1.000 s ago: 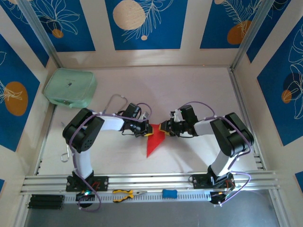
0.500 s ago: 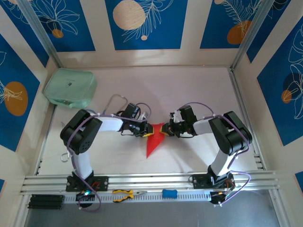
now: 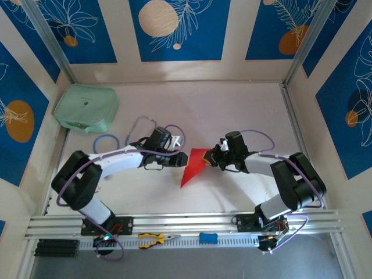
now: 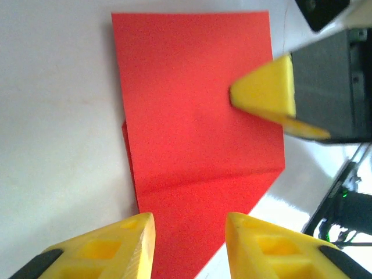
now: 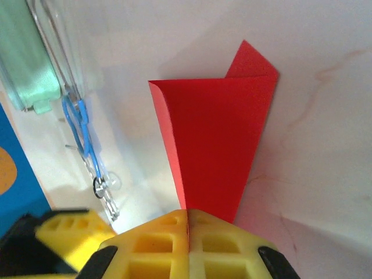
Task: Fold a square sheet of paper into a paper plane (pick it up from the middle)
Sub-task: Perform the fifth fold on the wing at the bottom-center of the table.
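Observation:
The square sheet of paper (image 3: 193, 167), bright red, is folded into a narrow wedge with its point toward the near rail. My right gripper (image 3: 213, 157) is shut on the wedge's far right corner; in the right wrist view the closed fingertips (image 5: 188, 214) pinch the red sheet (image 5: 215, 133), which rises off the table. My left gripper (image 3: 182, 158) sits at the sheet's left edge. Its yellow fingers (image 4: 136, 238) stand apart, with the creased red paper (image 4: 192, 110) lying below the gap. The right gripper's yellow finger (image 4: 264, 96) rests on the paper's edge.
A mint-green pouch (image 3: 86, 108) lies at the far left corner, with a blue cable ring (image 3: 106, 142) nearer the left arm. Yellow pliers (image 3: 154, 238) and a blue object (image 3: 208, 238) lie behind the front rail (image 3: 186, 221).
My left gripper has opened off the paper while its arm lifted it. My right gripper has shut on the paper's corner and drawn it slightly to the right.

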Tool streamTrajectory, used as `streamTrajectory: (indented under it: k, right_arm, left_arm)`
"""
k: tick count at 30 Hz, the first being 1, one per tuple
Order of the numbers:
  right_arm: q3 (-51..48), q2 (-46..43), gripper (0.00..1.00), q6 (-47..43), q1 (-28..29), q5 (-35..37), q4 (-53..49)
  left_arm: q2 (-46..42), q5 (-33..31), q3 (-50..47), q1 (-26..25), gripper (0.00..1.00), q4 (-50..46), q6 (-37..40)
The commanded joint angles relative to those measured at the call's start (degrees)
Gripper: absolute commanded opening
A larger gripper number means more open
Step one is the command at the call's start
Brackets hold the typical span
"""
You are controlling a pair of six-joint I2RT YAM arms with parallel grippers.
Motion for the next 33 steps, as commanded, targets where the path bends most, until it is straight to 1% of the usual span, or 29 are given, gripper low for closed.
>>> streamTrajectory:
  k: [1,5,9,12,15,18,22,29,33]
  right_arm:
    - [-1.8,-2.4,0.00,5.7,0.7,4.1,-1.7]
    - [-3.8,-4.0,0.00,9.3,1.3,6.2,-1.1]
    - [-4.4,-4.9,0.00,11.4,1.7,6.9,-1.2]
    - [-4.4,-5.0,0.00,11.6,1.9,6.8,-1.1]
    - [-4.3,-5.2,0.00,11.7,1.9,6.7,-1.1]
    - [-4.3,-5.4,0.00,11.7,1.9,6.8,-1.2]
    - [-4.3,-5.8,0.00,11.6,1.9,6.7,-1.5]
    - [-4.3,-6.3,0.00,11.4,1.7,6.5,-1.7]
    - [-4.4,-6.5,0.00,11.3,1.6,6.5,-1.9]
  left_arm:
    - [-3.0,-8.4,-0.9,-4.4,0.40,-5.7,7.1]
    - [-3.6,-16.3,-0.3,-10.5,0.44,-7.5,10.5]
    - [-1.8,-23.5,1.4,-15.7,0.52,-8.9,13.5]
    - [0.3,-28.8,3.6,-18.9,0.53,-10.2,15.7]
    - [2.5,-32.8,5.6,-21.2,0.53,-11.7,17.4]
    - [4.0,-34.3,6.7,-22.7,0.52,-11.9,18.6]
    - [6.3,-36.5,8.1,-23.5,0.50,-13.2,18.7]
    - [8.9,-38.0,9.2,-23.8,0.43,-14.1,18.1]
    - [9.4,-38.1,9.4,-23.8,0.36,-14.3,17.8]
